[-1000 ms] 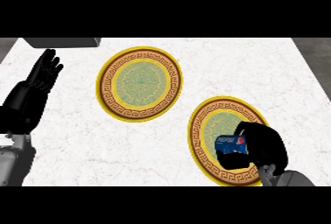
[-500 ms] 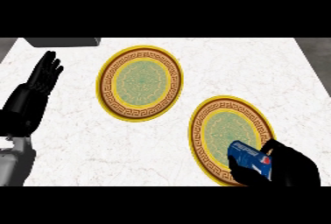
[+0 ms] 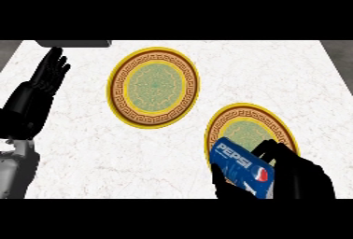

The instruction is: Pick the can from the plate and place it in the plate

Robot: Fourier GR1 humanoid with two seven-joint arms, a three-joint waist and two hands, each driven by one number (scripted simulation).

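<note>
A blue Pepsi can (image 3: pixel 243 167) is held tilted in my right hand (image 3: pixel 296 175), whose fingers and thumb curl round it at the lower right. The can hangs over the near edge of the right plate (image 3: pixel 251 126), a gold-rimmed plate with a green centre. A second matching plate (image 3: pixel 153 87) lies farther back toward the middle of the white marble counter. My left hand (image 3: pixel 40 88) rests open at the left edge, fingers pointing up, holding nothing.
A grey object (image 3: pixel 74 43) sits at the counter's far left edge, above my left hand. The counter's far corners show darker floor beyond them.
My right hand has closed on the can and lifted it off the right plate, drawing it toward me and tilting it. The left hand has stayed in place.
</note>
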